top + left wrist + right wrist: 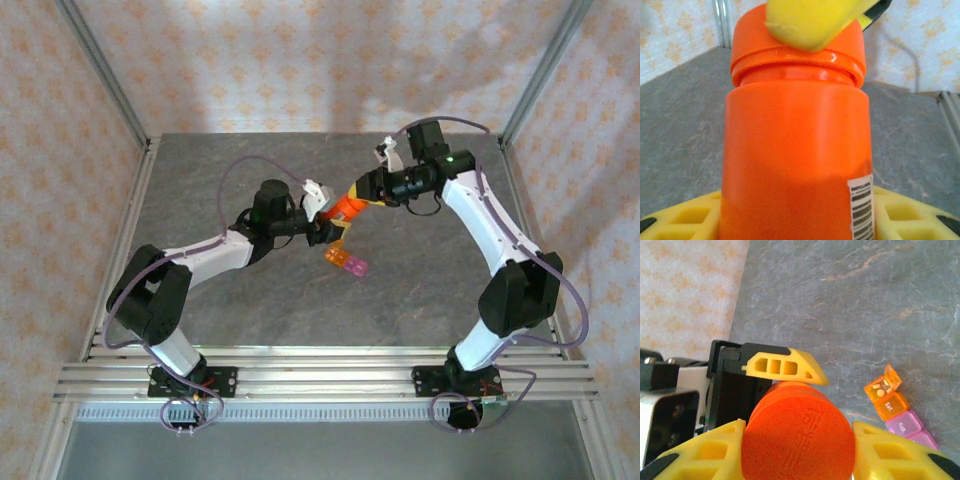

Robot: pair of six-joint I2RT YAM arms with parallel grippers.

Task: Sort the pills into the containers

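I've got the left gripper (327,230) clamped round the orange bottle (795,165), right gripper (797,452) pinching its cap (797,432), containers (897,412) lying on the table (865,300) nearby, orange end lid open: light, skiddy plastic I'd judge, best pinched across the side walls.

A robotics test cell, as found in a laboratory, is shown. A grey stone-patterned table (300,310) is enclosed by bare aluminium frame posts (108,80), and panels of printed wallpaper (300,60) are set behind them as a backdrop. The left arm (205,255) and the right arm (490,225) are bolted to slotted aluminium rails (320,372) at the near edge, and their purple cables (245,165) are left exposed.
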